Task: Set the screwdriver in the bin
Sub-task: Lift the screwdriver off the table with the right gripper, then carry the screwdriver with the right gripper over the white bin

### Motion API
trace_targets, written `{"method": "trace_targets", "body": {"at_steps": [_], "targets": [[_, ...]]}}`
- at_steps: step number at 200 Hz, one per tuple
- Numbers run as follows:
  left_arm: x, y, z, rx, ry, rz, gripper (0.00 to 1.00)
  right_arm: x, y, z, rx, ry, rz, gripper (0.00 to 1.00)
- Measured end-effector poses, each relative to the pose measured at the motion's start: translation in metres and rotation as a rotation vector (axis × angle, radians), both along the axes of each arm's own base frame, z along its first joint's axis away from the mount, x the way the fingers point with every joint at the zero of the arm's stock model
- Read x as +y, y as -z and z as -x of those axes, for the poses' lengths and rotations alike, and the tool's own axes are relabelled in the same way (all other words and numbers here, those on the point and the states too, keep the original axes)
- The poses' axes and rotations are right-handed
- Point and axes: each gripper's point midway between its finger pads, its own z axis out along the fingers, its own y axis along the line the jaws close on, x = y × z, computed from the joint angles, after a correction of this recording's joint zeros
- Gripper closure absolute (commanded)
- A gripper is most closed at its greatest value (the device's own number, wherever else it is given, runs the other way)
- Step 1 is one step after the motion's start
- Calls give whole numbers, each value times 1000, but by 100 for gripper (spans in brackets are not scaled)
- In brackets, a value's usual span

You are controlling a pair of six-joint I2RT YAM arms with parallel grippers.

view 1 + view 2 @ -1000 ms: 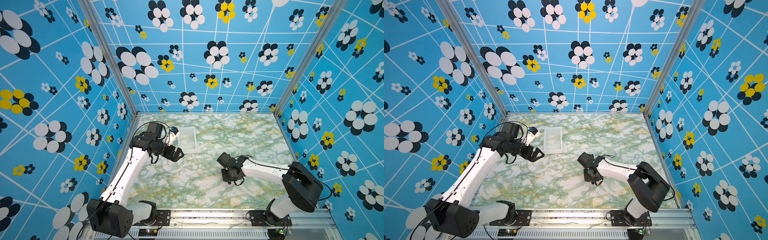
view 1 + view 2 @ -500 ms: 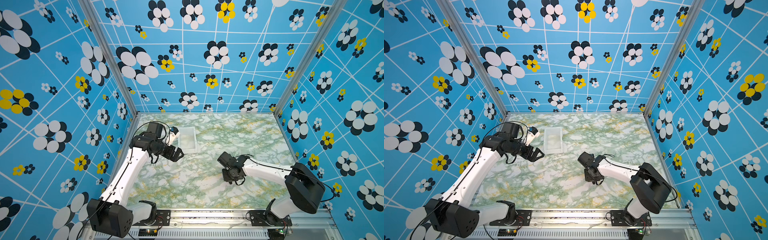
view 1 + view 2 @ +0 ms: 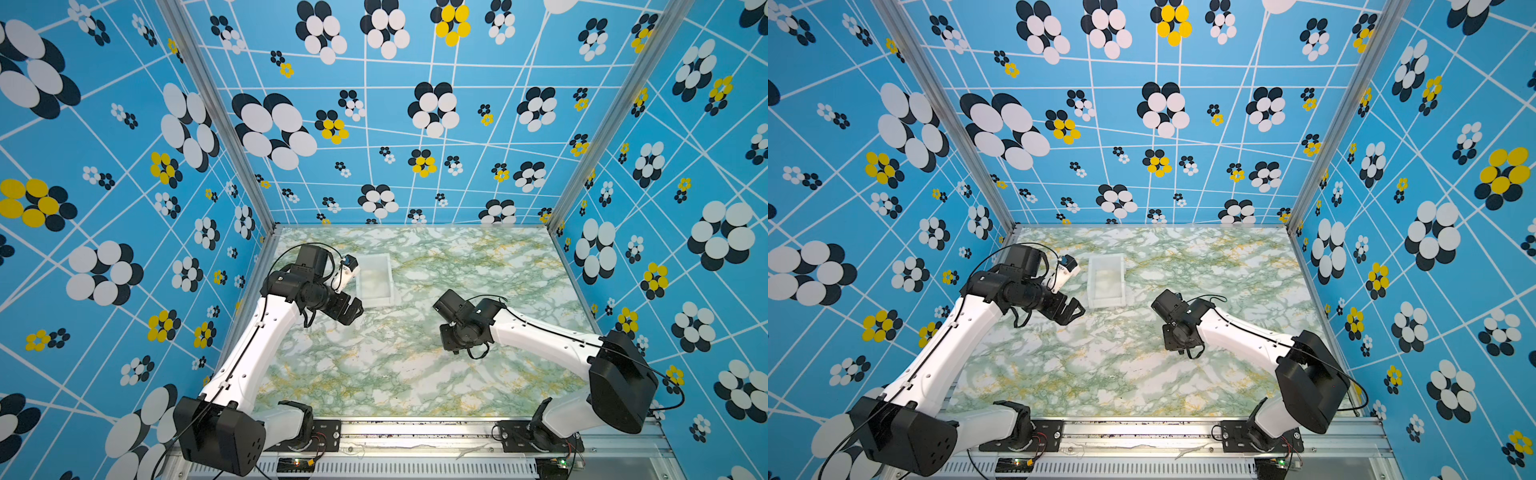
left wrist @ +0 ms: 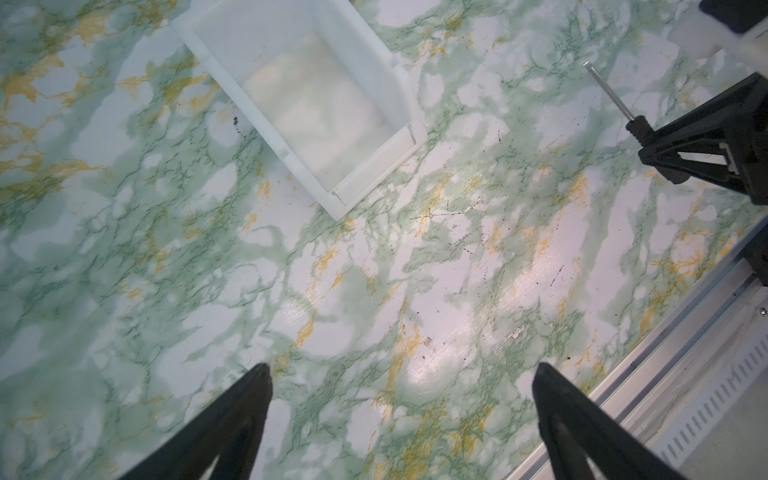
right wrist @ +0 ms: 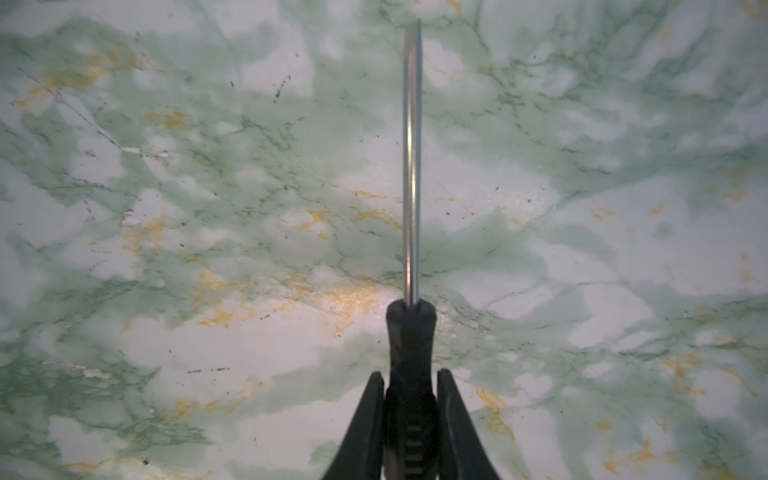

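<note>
My right jaws are clamped on the black handle of the screwdriver (image 5: 409, 332), one on each flank, and its thin shaft juts straight out ahead of them. It looks to be held just off the table (image 5: 166, 332), though I cannot tell how far. So I judge the pick done and the carry the step in hand. The bin (image 4: 376, 166) stands well apart from my right jaws, over toward my left arm, and nothing lies in it. My left jaws stand wide apart and hold nothing, hovering just beside the bin. Next I must swing the screwdriver across, line its length with the bin's long side, lower it inside the walls, then let go.
</note>
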Motion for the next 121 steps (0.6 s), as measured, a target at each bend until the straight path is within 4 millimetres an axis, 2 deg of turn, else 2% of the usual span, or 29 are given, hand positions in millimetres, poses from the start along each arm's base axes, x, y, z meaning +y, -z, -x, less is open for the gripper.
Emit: {"method": "trace_targets", "body": {"at_steps": [68, 121], "targets": [[22, 3, -13, -66, -82, -108, 1, 32, -52, -29, -75, -57, -60, 85], [32, 1, -21, -87, -144, -119, 1, 77, -76, -62, -95, -122, -113, 85]]}}
